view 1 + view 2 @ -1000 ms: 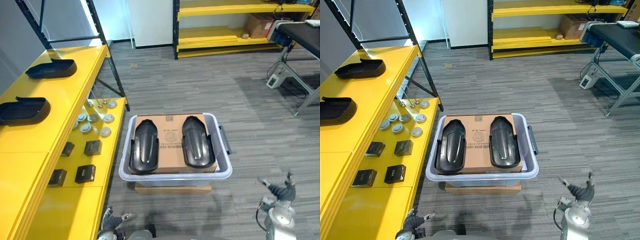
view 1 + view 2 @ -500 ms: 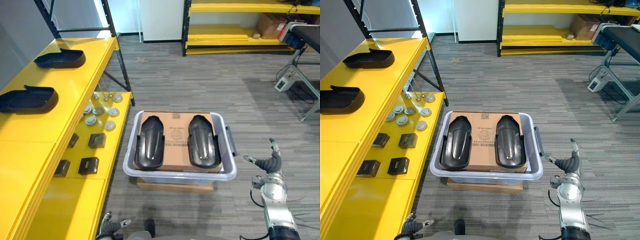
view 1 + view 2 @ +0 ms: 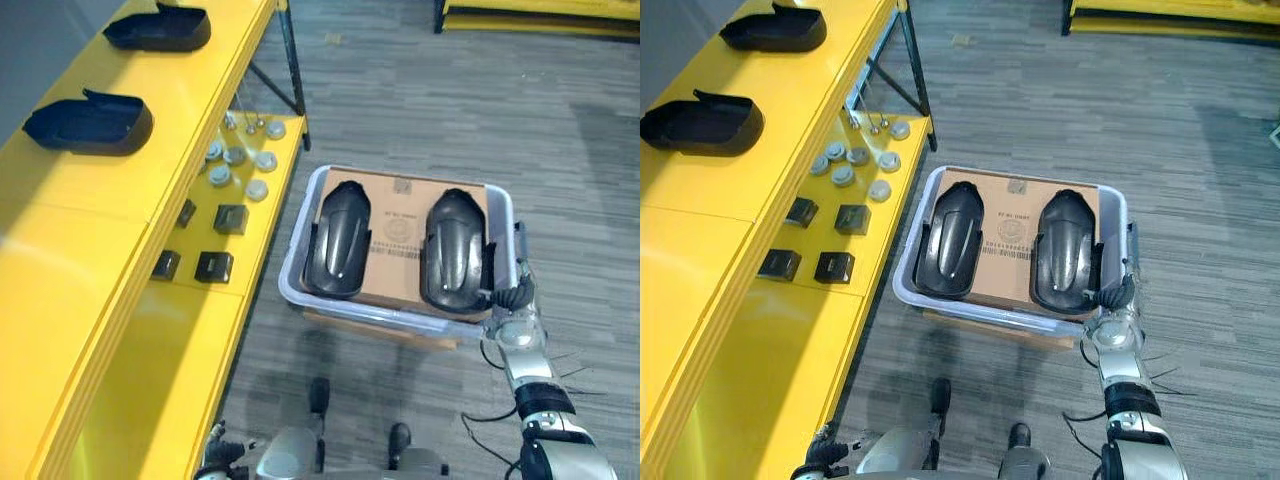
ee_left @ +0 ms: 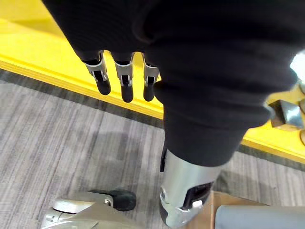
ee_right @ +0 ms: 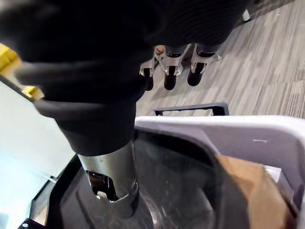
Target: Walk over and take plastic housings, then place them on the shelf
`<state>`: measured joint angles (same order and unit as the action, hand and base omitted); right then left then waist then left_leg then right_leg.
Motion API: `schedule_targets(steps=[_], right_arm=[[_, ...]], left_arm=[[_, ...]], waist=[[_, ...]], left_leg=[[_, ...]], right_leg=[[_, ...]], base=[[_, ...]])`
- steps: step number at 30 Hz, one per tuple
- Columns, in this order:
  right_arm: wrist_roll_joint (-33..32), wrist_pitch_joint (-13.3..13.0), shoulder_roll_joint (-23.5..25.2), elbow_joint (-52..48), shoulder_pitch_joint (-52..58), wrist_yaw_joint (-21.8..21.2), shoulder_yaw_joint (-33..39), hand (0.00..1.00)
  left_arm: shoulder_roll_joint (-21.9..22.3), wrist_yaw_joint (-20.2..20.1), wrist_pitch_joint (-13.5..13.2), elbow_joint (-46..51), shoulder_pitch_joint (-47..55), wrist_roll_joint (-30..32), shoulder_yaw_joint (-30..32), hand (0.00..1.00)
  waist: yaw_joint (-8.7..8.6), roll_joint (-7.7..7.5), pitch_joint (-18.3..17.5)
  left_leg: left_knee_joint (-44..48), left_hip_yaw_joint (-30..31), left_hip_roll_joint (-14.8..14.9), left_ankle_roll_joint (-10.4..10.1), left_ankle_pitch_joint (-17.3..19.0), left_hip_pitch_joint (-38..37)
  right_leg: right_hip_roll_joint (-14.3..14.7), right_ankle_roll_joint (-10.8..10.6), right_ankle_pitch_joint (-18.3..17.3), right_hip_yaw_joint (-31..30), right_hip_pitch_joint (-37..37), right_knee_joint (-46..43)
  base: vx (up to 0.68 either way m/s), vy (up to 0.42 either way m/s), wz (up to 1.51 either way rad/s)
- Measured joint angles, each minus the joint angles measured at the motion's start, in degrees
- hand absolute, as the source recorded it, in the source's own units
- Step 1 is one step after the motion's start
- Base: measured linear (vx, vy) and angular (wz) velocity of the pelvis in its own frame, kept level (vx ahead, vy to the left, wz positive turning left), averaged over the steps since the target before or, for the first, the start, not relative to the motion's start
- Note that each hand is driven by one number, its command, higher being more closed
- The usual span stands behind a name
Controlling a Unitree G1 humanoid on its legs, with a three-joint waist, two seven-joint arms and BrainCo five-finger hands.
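1. On the yellow shelf, the near shelf housing and far shelf housing lie unmoved.
2. The left hand hangs empty, fingers straight.
3. In the grey bin, the left bin housing and right bin housing rest on a cardboard box.
4. The right hand, earlier well apart, now meets the bin's right rim, fingers spread, empty.
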<state>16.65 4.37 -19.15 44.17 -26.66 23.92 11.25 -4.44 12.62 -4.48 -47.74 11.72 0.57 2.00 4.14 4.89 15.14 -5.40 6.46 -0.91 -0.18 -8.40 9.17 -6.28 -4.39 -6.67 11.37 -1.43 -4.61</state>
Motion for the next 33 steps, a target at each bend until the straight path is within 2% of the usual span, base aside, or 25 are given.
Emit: schedule_targets(steps=[1, 2, 8, 17, 22, 28, 30, 33], right_arm=[[-0.06, 0.10, -0.02, 0.75, -1.15, 0.37, 0.09, 0.00], [-0.11, 0.37, -0.53, 3.03, -3.21, 1.15, 0.43, 1.00], [-0.15, 1.79, -2.56, 11.41, -10.88, 2.15, 4.66, 1.00], [-0.25, 2.60, -2.88, 11.91, -11.37, 3.79, 5.98, 1.00], [-0.17, 3.45, -2.18, 3.94, -5.24, 3.68, 5.91, 1.00], [1.94, 4.24, -0.58, -10.06, 5.25, 3.87, 6.88, 1.00], [2.01, 4.34, 0.54, -14.31, 8.09, 4.20, 8.18, 1.00], [2.03, 4.55, 2.98, -21.05, 12.04, 5.63, 8.90, 1.00]], left_arm=[[0.02, 0.07, -0.04, 0.01, -0.16, -0.05, -0.18, 0.00], [0.16, 0.12, -0.13, 0.02, -0.71, -0.13, -0.34, 0.00], [0.20, 1.10, -0.98, 0.01, -1.76, -1.49, -1.39, 0.00], [-0.18, 1.43, -0.92, -0.29, -1.88, -2.25, -1.93, 0.00], [-0.24, 1.28, -0.68, -0.15, -1.95, -2.23, -1.90, 0.00], [-0.23, 1.11, 0.36, 0.66, -1.93, -2.19, -1.66, 0.00], [-0.23, 0.95, 0.66, 2.04, -1.62, -2.21, -1.46, 0.00], [-0.31, 0.14, 0.98, 7.29, -0.62, -2.31, -1.13, 0.00]], waist=[[-0.02, 0.21, 0.34], [-0.03, 0.55, 1.35], [0.04, 1.21, 3.77], [-0.04, 1.22, 3.86], [-0.14, 1.00, 3.99], [-0.53, 0.84, 3.86], [-0.96, 0.58, 3.44], [-1.83, -0.57, 1.75]], left_leg=[[0.00, 0.18, -0.01, -0.05, -0.11, 0.27], [0.01, 0.45, -0.05, -0.03, -0.26, 0.32], [-0.01, 1.33, -0.06, -0.56, -0.66, 0.85], [-0.06, 1.21, 0.04, -0.59, -0.64, 1.02], [-0.09, 1.15, 0.02, -0.62, -0.61, -0.53], [-0.15, 0.86, 0.16, -0.62, -0.60, -1.91], [-0.15, 0.89, 0.21, -0.61, -0.61, -2.00], [-0.13, 0.84, 0.20, -0.61, -0.61, -2.07]], right_leg=[[0.00, 0.00, 0.00, 0.12, 0.01, 0.00], [0.00, 0.00, 0.00, 0.38, 0.07, 0.00], [0.05, 0.04, -0.01, 0.93, -0.11, -0.11], [0.09, 0.13, -0.07, 0.63, -0.47, -0.37], [0.07, 0.29, -0.17, 0.57, 1.23, -0.18], [0.07, 0.24, -0.15, -0.37, 2.21, -0.26], [0.08, 0.10, -0.07, -0.44, 2.23, -0.37], [0.05, -0.07, 0.04, -0.66, 2.21, -0.38]], base=[[0.03, -0.019, 0.08], [0.02, -0.018, 0.09], [-0.03, -0.006, 0.07], [-0.02, 0.004, -0.01], [0.00, 0.000, 0.00], [-0.05, 0.000, -0.05], [-0.07, 0.007, -0.01], [-0.06, 0.007, -0.03]])
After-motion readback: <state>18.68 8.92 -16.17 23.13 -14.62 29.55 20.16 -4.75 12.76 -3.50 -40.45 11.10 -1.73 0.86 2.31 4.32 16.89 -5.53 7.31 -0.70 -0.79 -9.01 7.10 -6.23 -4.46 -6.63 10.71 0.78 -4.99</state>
